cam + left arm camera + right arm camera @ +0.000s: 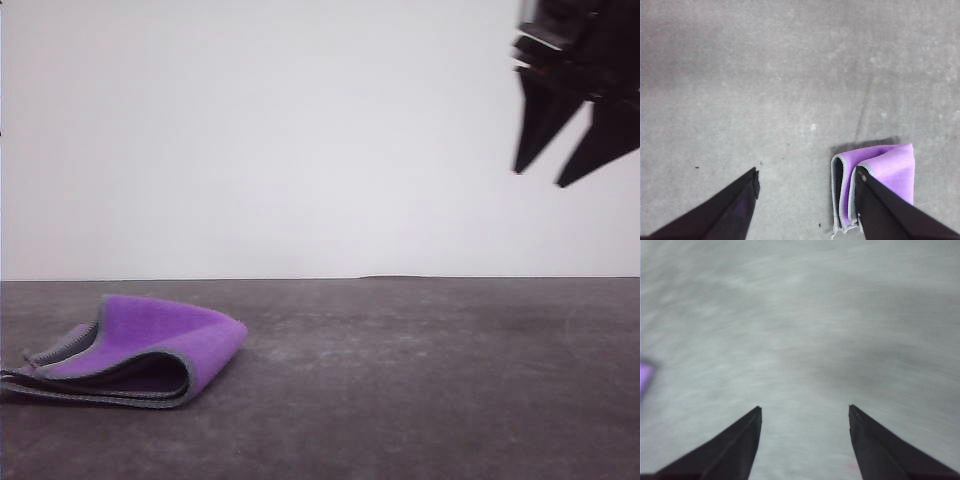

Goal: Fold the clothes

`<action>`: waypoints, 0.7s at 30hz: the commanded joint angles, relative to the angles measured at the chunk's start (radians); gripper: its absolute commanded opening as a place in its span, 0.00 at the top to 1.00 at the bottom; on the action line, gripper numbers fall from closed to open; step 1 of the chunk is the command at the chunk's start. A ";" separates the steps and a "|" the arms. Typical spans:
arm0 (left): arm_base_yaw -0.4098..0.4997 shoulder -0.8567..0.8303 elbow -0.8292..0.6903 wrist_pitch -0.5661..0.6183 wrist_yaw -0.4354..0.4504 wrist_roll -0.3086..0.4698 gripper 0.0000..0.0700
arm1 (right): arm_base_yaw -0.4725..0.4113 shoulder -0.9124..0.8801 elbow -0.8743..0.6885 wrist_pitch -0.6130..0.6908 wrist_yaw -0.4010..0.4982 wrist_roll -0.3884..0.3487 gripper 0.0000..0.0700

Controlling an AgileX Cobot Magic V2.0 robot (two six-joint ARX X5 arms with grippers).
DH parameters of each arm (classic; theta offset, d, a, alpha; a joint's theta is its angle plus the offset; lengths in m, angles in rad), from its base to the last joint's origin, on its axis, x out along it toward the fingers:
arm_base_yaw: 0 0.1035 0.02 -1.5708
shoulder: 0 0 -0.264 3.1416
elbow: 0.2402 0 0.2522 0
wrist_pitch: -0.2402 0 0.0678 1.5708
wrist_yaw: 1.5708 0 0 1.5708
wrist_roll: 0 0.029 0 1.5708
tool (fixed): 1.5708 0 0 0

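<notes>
wall [260, 140]: plain white | table [420, 380]: mottled grey | light: even

Right gripper [545, 178] raised high, fingers [540, 130] apart, holding nothing. Left gripper [807, 177] also spread wide, empty, pointing down.

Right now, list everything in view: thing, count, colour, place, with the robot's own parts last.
Small folded fleecy cloth: one, bright purple outside with a grey stitched hem and dark inner face, lying on the table's left side, folded into layers.
Flat table surface: one, dark mottled grey, across the foreground.
Plain back wall: one, white, behind the table.
Left gripper: one, black, open, above the table with the cloth beside one finger.
Right gripper: one, black, open, raised high on the right.
</notes>
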 commanded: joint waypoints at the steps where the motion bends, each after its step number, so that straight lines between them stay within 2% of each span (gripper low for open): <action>1: 0.002 0.014 0.013 0.003 -0.002 0.003 0.48 | -0.011 0.012 0.018 -0.007 -0.002 -0.028 0.50; 6: 0.002 0.014 0.013 0.000 -0.002 0.003 0.48 | -0.035 0.012 0.018 -0.012 -0.003 -0.033 0.52; 9: 0.002 0.014 0.013 0.000 -0.002 0.003 0.49 | -0.035 0.012 0.018 -0.013 -0.004 -0.033 0.60; 10: 0.001 0.014 0.013 -0.001 -0.002 0.003 0.52 | -0.035 0.012 0.018 -0.013 -0.004 -0.034 0.71; 11: 0.001 0.014 0.013 -0.001 -0.002 0.003 0.61 | -0.035 0.012 0.018 -0.013 -0.004 -0.035 0.84; 12: 0.002 0.014 0.013 0.000 -0.002 0.004 0.76 | -0.035 0.012 0.018 -0.013 -0.005 -0.036 0.99; 13: 0.001 0.014 0.013 0.000 -0.002 0.007 0.92 | -0.034 0.012 0.018 -0.013 -0.008 -0.037 0.99; 14: 0.001 0.014 0.013 0.000 -0.002 0.009 1.00 | -0.034 0.012 0.018 -0.013 -0.011 -0.038 0.99; 21: 0.000 0.014 0.013 0.005 -0.002 0.009 0.98 | -0.034 0.012 0.018 -0.013 -0.013 -0.037 0.99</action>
